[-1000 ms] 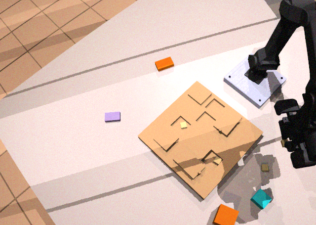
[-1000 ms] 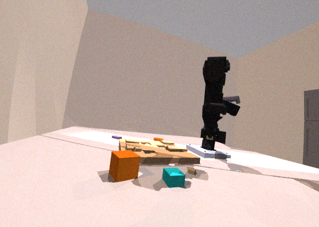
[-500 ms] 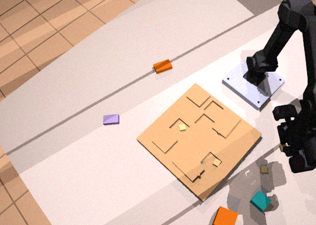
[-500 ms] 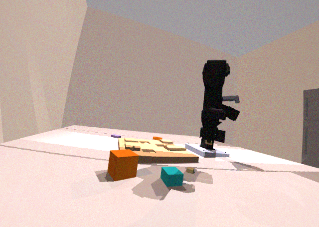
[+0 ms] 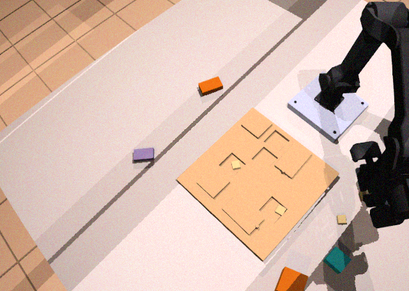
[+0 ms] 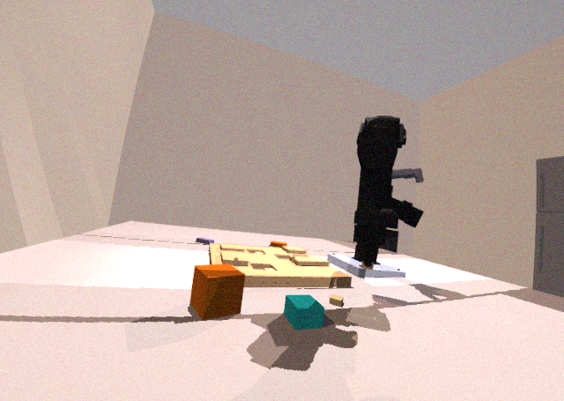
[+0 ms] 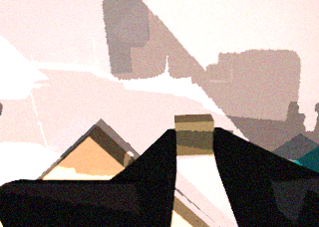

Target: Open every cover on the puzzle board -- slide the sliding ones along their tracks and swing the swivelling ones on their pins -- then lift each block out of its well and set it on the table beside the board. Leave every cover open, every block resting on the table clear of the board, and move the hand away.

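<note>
The puzzle board (image 5: pixel 204 169) (image 6: pixel 291 281) lies on the table. Its four covers (image 5: pixel 257 129) (image 5: pixel 293 164) (image 5: pixel 213 187) (image 5: pixel 242 218) appear clear of the four wells. One yellow block (image 5: pixel 235 164) is in the left well, another yellow block (image 5: pixel 280 210) in the well near the lower right edge; the two upper wells look empty. A third yellow block (image 5: pixel 341 219) (image 6: pixel 337 300) rests on the table right of the board. My gripper (image 5: pixel 363 195) (image 7: pixel 193 135) is shut on a fourth yellow block, right of the board and above the table.
A teal block (image 5: pixel 337 259) (image 6: pixel 304 312) and a large orange block (image 5: pixel 291 279) (image 6: pixel 218 292) stand beyond the board's lower right edge. A flat orange block (image 5: pixel 210 86) and a purple block (image 5: pixel 143 154) lie on its far side. The arm's pale base plate (image 5: pixel 305 110) is near the board's upper right edge.
</note>
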### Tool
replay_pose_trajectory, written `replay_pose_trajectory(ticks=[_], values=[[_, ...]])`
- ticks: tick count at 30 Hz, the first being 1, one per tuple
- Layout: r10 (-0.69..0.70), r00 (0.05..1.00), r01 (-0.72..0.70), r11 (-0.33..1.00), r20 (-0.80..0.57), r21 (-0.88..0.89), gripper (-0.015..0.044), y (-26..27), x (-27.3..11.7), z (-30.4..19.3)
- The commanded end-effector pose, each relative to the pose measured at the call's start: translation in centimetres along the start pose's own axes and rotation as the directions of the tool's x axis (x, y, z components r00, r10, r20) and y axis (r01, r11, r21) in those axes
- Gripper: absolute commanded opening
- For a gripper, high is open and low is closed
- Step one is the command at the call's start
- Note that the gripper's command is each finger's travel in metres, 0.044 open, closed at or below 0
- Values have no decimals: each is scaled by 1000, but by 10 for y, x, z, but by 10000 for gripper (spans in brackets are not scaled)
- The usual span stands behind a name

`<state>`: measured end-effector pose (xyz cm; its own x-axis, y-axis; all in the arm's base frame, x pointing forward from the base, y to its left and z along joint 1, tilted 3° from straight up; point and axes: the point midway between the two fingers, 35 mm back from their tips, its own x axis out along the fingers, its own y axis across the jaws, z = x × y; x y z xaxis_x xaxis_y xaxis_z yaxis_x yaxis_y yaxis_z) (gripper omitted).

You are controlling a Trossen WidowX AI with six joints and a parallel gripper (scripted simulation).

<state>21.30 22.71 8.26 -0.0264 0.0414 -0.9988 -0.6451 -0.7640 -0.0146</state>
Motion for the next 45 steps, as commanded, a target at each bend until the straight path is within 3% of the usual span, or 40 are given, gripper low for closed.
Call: replay_pose_trajectory(ticks=[1, 40, 45], values=[[6, 1000, -6, 1000, 3, 3, 80, 0, 9, 0], [7, 1000, -7, 1000, 3, 3, 80, 6, 66, 1], [4, 1000, -4, 1000, 0, 0, 211, 6, 63, 1]])
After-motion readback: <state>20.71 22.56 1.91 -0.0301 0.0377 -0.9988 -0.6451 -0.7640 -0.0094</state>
